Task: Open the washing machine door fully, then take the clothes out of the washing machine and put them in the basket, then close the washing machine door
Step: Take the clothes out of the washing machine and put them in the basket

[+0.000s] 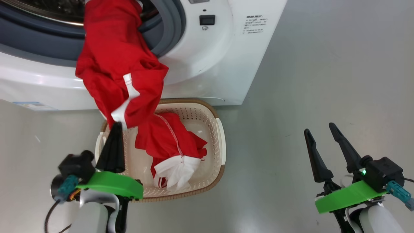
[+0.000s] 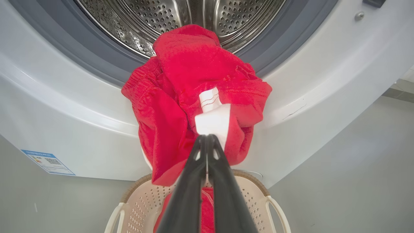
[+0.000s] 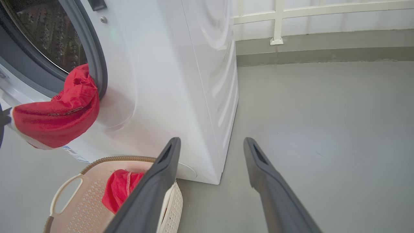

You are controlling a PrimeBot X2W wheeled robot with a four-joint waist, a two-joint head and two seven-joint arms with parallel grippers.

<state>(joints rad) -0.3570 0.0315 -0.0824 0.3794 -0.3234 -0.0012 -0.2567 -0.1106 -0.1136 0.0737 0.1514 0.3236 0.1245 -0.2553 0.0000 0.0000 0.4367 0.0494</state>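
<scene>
LAUNDRY RUN: The left claw (image 2: 207,139), its fingers pressed together on the white cuff (image 2: 213,119) of a red garment (image 1: 113,64), holds the cloth stretched from the mouth of the washer (image 1: 226,48) down toward the basket (image 1: 221,139), which sits on the floor (image 1: 323,64) just in front of the washer. The garment's upper end lies over the grey gasket (image 1: 169,29) and reaches into the steel drum (image 2: 233,13), while its lower folds hang above the basket's left rim. A second red piece (image 1: 168,139), white-cuffed, already lies in the basket. The right claw (image 1: 320,127) hovers well off to the right over bare floor, fingers apart and holding nothing. The step in hand looks to be drawing this garment clear of the drum and dropping it into the basket. Done well, that likely means pulling back and away from the washer until the trailing end slides off the gasket. A pull straight down could drag the cloth on the rubber lip or snag it. The pinch is on the cuff alone, a small hold on soft fabric, so a steady pull seems wiser than a jerk. Release should probably come only once the bulk hangs over the basket's middle, since folds near the rim could spill onto the floor. The door has yet to be closed.
</scene>
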